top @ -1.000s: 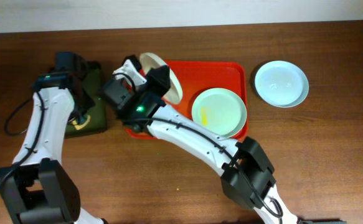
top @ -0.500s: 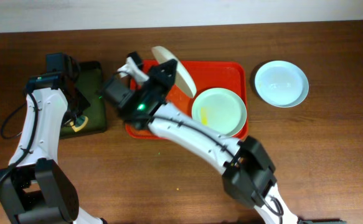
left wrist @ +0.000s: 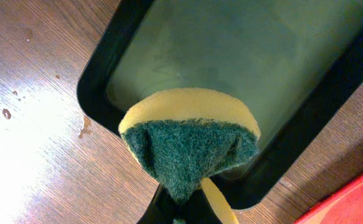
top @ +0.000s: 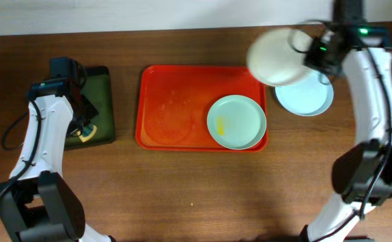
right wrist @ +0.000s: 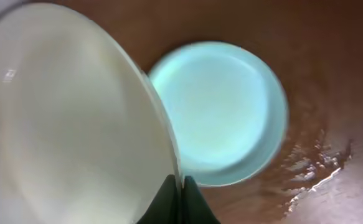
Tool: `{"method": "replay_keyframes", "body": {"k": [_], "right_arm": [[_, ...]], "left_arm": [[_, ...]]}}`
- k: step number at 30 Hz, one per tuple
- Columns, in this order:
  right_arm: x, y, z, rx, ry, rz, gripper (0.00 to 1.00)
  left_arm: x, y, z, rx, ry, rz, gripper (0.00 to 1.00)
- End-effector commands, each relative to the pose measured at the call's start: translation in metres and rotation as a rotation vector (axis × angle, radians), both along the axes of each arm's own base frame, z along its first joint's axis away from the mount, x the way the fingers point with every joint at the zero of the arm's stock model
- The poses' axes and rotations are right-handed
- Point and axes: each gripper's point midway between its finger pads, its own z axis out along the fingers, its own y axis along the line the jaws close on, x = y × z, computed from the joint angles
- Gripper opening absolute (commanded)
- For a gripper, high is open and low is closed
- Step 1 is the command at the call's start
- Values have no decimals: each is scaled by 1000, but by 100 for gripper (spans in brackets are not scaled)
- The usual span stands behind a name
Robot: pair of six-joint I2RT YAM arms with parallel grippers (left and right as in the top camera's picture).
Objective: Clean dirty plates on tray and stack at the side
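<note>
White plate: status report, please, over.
Right gripper shut on white plate, partly over blue plate. Left gripper shut on sponge. Smeared plate in tray. Nothing in the way.

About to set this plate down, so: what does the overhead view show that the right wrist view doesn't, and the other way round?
Overhead only: the large red rectangular plastic tray holding a smeared pale green round plate, and the left gripper with its yellow sponge at the dark green tray. Right wrist only: how the right gripper pinches the plate's rim, and wet streaks on the wood. Both: the white round plate held over the pale blue round plate on the table.
</note>
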Motion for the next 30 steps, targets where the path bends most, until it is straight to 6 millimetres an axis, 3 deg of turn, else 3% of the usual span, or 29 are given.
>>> {"method": "replay_keyframes", "body": {"k": [1, 2, 4, 8, 9, 13, 15, 16, 17, 18, 19, 21, 26, 27, 29, 30], "right_arm": [[-19, -47, -51, 110, 81, -119, 4], [-22, -63, -61, 122, 73, -153, 4], [-25, -72, -74, 150, 64, -173, 10], [-19, -53, -86, 153, 64, -131, 52], [-17, -40, -86, 154, 70, -103, 58], [-23, 31, -63, 219, 84, 71, 56], [-27, 76, -47, 180, 68, 262, 57], [-29, 96, -46, 148, 65, 380, 62], [-32, 114, -48, 107, 72, 496, 74], [-36, 131, -57, 54, 94, 608, 98], [-40, 145, -73, -11, 133, 694, 98], [-44, 154, -108, -126, 209, 736, 99], [-48, 164, -138, -179, 270, 883, 99], [-49, 164, -140, -185, 273, 906, 94], [-46, 164, -143, -197, 268, 943, 66], [-44, 164, -144, -198, 263, 942, 62]], "left_arm": [[1, 1, 3, -3, -19, 12, 0], [2, 1, 3, -1, -25, 12, 0], [3, 1, 3, -1, -29, 11, 0], [5, 1, 4, 0, -37, 11, 0], [5, 1, 4, 0, -37, 12, 0], [5, -1, 3, -13, -34, 7, 0], [5, -3, 2, -24, -34, 2, 0], [5, -3, 2, -24, -34, 2, 0], [5, -3, 2, -25, -34, 2, 0], [5, -3, 2, -25, -34, 1, 0], [4, -3, 2, -25, -33, 1, 0], [3, -4, 1, -26, -25, 1, 0], [3, -4, 1, -26, -26, 1, 0], [3, -4, 0, -27, -26, 1, 0], [3, -4, 0, -27, -26, 1, 0], [3, -4, 1, -27, -26, 1, 0]]}}
